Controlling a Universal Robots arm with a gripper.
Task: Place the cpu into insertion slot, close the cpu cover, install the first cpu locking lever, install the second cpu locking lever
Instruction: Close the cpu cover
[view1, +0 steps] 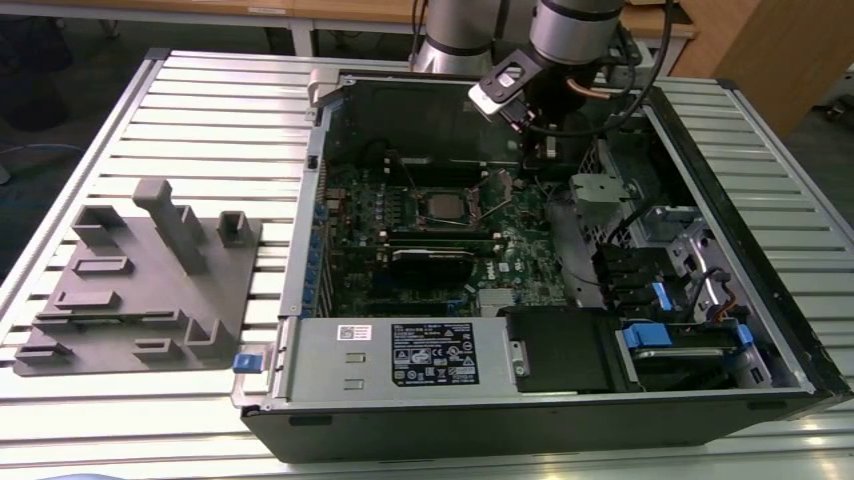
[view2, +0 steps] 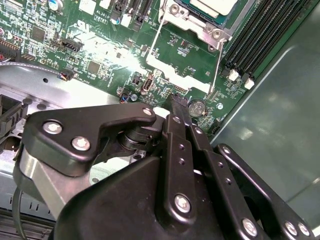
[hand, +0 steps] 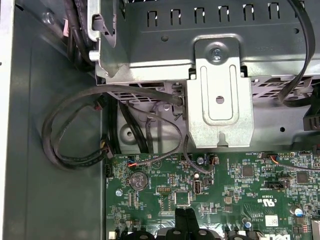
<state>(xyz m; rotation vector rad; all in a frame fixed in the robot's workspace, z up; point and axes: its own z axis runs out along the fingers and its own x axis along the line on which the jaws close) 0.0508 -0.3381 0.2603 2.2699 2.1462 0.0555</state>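
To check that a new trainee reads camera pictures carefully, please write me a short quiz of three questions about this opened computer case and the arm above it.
1. True or false: the cpu already sits in the insertion slot on the green board.
2. Choose one. The gripper is: A) open wide; B) shut, holding nothing; C) shut on the cpu.
3. In a few words: what lies on the table at the exterior view's left of the computer case?

Key: 1 true; 2 B; 3 a grey fixture tray with slots and upright blocks.
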